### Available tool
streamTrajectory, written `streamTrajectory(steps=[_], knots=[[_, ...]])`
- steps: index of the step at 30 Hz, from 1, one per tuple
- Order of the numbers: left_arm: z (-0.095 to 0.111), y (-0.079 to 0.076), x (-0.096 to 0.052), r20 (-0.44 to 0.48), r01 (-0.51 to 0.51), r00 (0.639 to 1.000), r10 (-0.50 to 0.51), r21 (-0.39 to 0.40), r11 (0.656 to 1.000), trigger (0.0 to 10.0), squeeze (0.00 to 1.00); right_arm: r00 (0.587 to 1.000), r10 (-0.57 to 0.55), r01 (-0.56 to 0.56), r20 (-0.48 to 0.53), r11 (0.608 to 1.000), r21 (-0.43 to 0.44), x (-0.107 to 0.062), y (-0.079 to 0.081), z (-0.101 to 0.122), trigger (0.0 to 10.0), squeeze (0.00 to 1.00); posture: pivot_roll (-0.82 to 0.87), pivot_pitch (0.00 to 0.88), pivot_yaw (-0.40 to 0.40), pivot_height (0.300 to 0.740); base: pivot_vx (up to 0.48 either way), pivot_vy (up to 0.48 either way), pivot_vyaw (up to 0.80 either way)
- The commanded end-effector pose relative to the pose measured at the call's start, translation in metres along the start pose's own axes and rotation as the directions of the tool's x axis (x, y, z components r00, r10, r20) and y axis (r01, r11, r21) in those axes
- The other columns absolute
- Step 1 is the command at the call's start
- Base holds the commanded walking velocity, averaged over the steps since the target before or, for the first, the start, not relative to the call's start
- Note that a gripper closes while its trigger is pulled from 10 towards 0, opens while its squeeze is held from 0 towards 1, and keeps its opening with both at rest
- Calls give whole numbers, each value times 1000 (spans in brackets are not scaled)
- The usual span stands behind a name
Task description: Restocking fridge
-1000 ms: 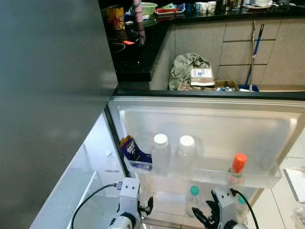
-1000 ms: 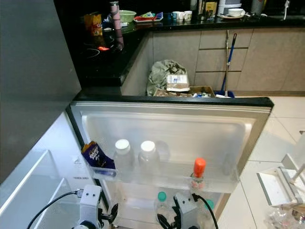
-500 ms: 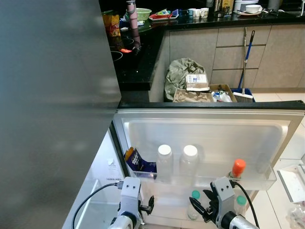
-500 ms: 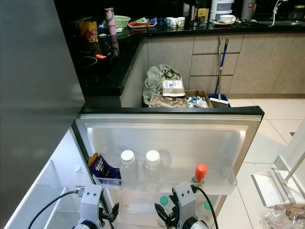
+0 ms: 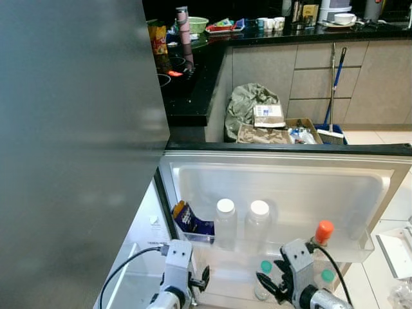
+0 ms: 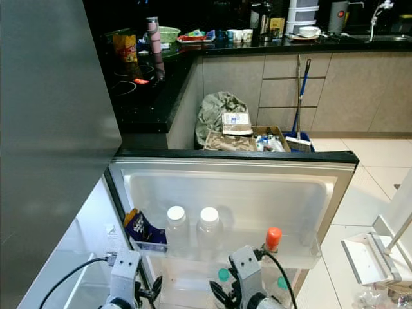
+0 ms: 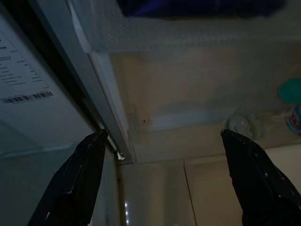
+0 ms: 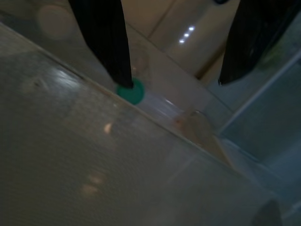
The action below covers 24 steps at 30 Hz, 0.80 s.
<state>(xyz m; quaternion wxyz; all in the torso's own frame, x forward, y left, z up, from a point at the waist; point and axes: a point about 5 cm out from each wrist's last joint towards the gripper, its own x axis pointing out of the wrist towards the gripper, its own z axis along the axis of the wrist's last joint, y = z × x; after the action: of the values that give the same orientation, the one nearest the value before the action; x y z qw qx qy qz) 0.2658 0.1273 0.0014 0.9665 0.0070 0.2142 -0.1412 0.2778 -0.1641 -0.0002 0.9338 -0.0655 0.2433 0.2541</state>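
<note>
The right gripper [image 5: 270,286] hangs at five o'clock in the left eye view, fingers spread wide and empty, just before the open fridge door [image 5: 283,187]. The left gripper [image 5: 201,280] sits at six o'clock, below a purple snack packet [image 5: 188,220] in the door shelf [image 5: 351,248]. Two white-capped bottles [image 5: 241,222] stand side by side at the shelf's middle; an orange-capped bottle [image 5: 320,241] stands toward four o'clock. Green-capped bottles [image 5: 262,277] stand on the tier beneath.

In the left wrist view the fingers [image 7: 77,181] stand far apart, holding nothing, facing the door's hinge edge.

In the right wrist view the fingers [image 8: 106,42] are parted; a green cap [image 8: 131,91], dim and perhaps behind clear plastic, lies by one tip.
</note>
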Motion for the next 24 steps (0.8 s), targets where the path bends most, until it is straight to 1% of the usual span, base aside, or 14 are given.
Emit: streamTrajectory(steps=[1, 2, 4, 6, 7, 8, 10, 12, 14, 17, 18, 19, 20, 24], knots=[[-14, 10, -6, -63, -20, 998, 22, 24, 999, 10000, 0, 990, 2, 5, -143, 999, 50, -6, 4, -29, 10000, 0, 17, 50, 44, 674, 0, 0, 0], [-14, 10, -6, -63, -20, 998, 22, 24, 999, 10000, 0, 990, 2, 5, -143, 999, 50, -6, 4, -29, 10000, 0, 17, 50, 44, 674, 0, 0, 0], [-26, 16, -10, -119, -50, 991, 54, 34, 998, 10000, 0, 973, -13, 27, -232, 998, 61, -12, 1, -43, 10000, 0, 15, 45, 46, 674, 0, 0, 0], [-26, 16, -10, -119, -50, 991, 54, 34, 998, 10000, 0, 973, -13, 27, -232, 998, 61, -12, 1, -43, 10000, 0, 15, 45, 46, 674, 0, 0, 0], [-31, 18, -12, -146, -63, 987, 69, 49, 997, 10000, 0, 960, -32, 51, -278, 997, 60, -15, -1, -50, 10000, 0, 14, 43, 47, 674, 0, 0, 0], [-31, 18, -12, -146, -63, 987, 69, 49, 997, 10000, 0, 960, -32, 51, -278, 997, 60, -15, -1, -50, 10000, 0, 14, 43, 47, 674, 0, 0, 0], [-37, 21, -15, -170, -78, 982, 87, 57, 995, 10000, 0, 941, -57, 85, -334, 994, 71, -19, -4, -58, 10000, 0, 15, 41, 46, 674, 0, 0, 0], [-38, 22, -16, -174, -84, 980, 93, 60, 995, 10000, 0, 935, -63, 94, -348, 993, 73, -20, -5, -59, 10000, 0, 16, 41, 46, 674, 0, 0, 0], [-38, 23, -17, -176, -90, 980, 98, 51, 995, 10000, 0, 932, -69, 104, -357, 991, 80, -21, -5, -60, 10000, 0, 17, 41, 44, 674, 0, 0, 0], [-42, 24, -18, -181, -112, 977, 110, -4, 994, 10000, 0, 947, -74, 125, -314, 982, 144, -18, -4, -56, 10000, 0, 17, 38, 41, 674, 0, 0, 0], [-42, 24, -18, -181, -112, 977, 110, -4, 994, 10000, 0, 947, -74, 125, -314, 982, 144, -18, -4, -56, 10000, 0, 17, 38, 41, 674, 0, 0, 0], [-42, 24, -18, -182, -112, 977, 109, -6, 994, 10000, 0, 957, -64, 118, -284, 977, 180, -16, -4, -52, 10000, 0, 16, 39, 41, 678, 0, 0, 0], [-43, 24, -18, -182, -110, 977, 108, -4, 994, 10000, 0, 961, -59, 116, -269, 973, 198, -15, -4, -50, 10000, 0, 15, 39, 40, 683, 0, 0, 0], [-43, 24, -18, -182, -110, 978, 107, -4, 994, 10000, 0, 962, -58, 114, -265, 972, 204, -15, -4, -49, 10000, 0, 15, 40, 40, 688, 0, 0, 0]])
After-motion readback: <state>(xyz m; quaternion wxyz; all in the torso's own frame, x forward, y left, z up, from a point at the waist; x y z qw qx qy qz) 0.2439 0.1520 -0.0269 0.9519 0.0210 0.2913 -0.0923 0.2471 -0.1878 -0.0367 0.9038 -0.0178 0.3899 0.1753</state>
